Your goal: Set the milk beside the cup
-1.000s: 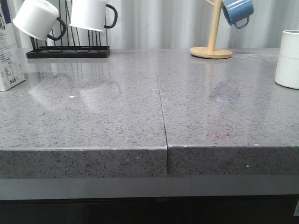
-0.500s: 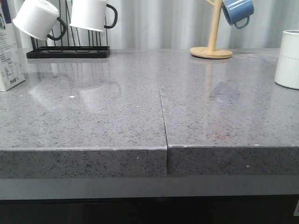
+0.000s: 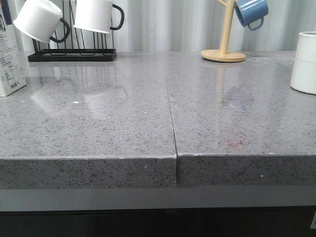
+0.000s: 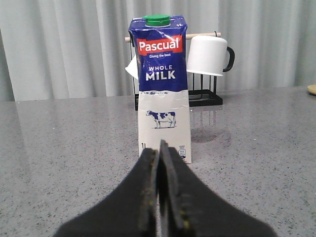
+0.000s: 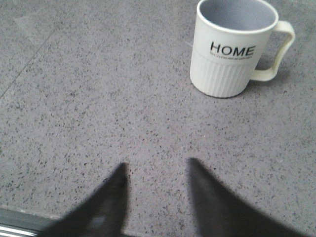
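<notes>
left fingers (image 4: 159,163) pressed together facing milk (image 4: 162,89); right fingers (image 5: 157,180) spread near cup (image 5: 232,47).

Grey speckled countertop (image 3: 123,118) carries milk (image 3: 10,59), cup (image 3: 303,61), black mug rack (image 3: 71,55), wooden mug tree (image 3: 223,54).

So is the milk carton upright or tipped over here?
Upright: the milk carton stands on its base on the countertop, green cap on top.

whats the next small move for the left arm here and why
Probably open the left end effector and ease it toward the milk. Its fingers are pressed shut and short of the upright carton, which stands at the counter's far left while the cup sits far right.
</notes>
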`<act>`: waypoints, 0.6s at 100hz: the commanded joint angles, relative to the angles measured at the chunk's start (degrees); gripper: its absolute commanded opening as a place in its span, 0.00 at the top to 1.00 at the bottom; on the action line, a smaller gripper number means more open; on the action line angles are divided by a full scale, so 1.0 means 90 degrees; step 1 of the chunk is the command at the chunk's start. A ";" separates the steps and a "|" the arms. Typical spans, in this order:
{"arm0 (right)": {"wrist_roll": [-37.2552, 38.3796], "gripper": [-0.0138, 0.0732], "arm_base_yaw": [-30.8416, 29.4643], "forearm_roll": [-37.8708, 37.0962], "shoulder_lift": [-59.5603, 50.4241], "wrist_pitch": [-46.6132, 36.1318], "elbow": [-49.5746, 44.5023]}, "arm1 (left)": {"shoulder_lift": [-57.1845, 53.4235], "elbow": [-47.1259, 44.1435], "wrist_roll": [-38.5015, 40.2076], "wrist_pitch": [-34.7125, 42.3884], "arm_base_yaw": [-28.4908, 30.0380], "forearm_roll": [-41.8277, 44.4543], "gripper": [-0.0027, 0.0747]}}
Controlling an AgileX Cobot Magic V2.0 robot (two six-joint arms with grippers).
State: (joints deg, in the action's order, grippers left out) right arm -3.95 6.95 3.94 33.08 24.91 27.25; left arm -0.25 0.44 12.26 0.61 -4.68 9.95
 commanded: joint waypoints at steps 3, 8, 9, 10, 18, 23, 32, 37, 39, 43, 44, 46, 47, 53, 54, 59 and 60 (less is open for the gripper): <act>-0.0019 0.07 0.0011 0.0041 0.0052 -0.0387 0.0213 | -0.0208 -0.0333 0.0061 0.0487 0.0016 -0.0045 0.99; -0.0013 0.09 0.0011 0.0041 0.0052 -0.0486 0.0213 | -0.0208 -0.0333 0.0061 0.0487 0.0016 -0.0045 0.99; -0.0013 0.10 0.0011 0.0041 0.0052 -0.0508 0.0213 | -0.0208 -0.0333 0.0061 0.0487 0.0016 -0.0045 0.99; -0.0006 0.10 0.0011 0.0041 0.0052 -0.0561 0.0213 | -0.0208 -0.0333 0.0061 0.0487 0.0016 -0.0045 0.99; 0.0089 0.13 0.0011 0.0041 0.0070 -0.1017 0.0213 | -0.0208 -0.0333 0.0061 0.0487 0.0016 -0.0045 0.99; 0.0205 0.13 -0.0016 0.0041 0.0123 -0.1427 0.0213 | -0.0208 -0.0333 0.0061 0.0487 0.0016 -0.0045 0.99; 0.0377 0.13 -0.0228 0.0046 0.0313 -0.2079 0.0219 | -0.0208 -0.0333 0.0061 0.0487 0.0016 -0.0045 0.99; 0.0439 0.13 -0.0446 0.0071 0.0493 -0.2249 0.0226 | -0.0208 -0.0333 0.0061 0.0487 0.0016 -0.0045 0.99; 0.0514 0.13 -0.0556 0.0073 0.0579 -0.2292 0.0226 | -0.0208 -0.0333 0.0061 0.0487 0.0016 -0.0045 0.99; 0.0538 0.13 -0.0756 0.0073 0.0772 -0.2354 0.0233 | -0.0208 -0.0333 0.0061 0.0487 0.0016 -0.0045 0.99; 0.0538 0.13 -0.0838 0.0073 0.0805 -0.2363 0.0233 | -0.0208 -0.0333 0.0061 0.0487 0.0016 -0.0045 0.99; 0.0538 0.13 -0.0963 0.0073 0.0907 -0.2392 0.0233 | -0.0208 -0.0333 0.0061 0.0487 0.0016 -0.0045 0.99; 0.0538 0.13 -0.1044 0.0073 0.0974 -0.2419 0.0233 | -0.0208 -0.0333 0.0061 0.0487 0.0016 -0.0045 0.99; 0.0538 0.13 -0.1331 0.0073 0.1225 -0.2519 0.0233 | -0.0208 -0.0333 0.0061 0.0487 0.0016 -0.0045 0.99; 0.0538 0.13 -0.1361 0.0073 0.1281 -0.2543 0.0233 | -0.0208 -0.0333 0.0061 0.0487 0.0016 -0.0045 0.99; 0.0532 0.13 -0.1536 0.0066 0.1460 -0.2617 0.0233 | -0.0208 -0.0333 0.0061 0.0487 0.0016 -0.0045 0.99; 0.0532 0.13 -0.1571 0.0066 0.1485 -0.2627 0.0233 | -0.0208 -0.0333 0.0061 0.0487 0.0016 -0.0045 0.99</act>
State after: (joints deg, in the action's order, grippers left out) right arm 0.79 -4.66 4.33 44.12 7.06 27.44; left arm -0.25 0.44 12.26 0.61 -4.68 9.95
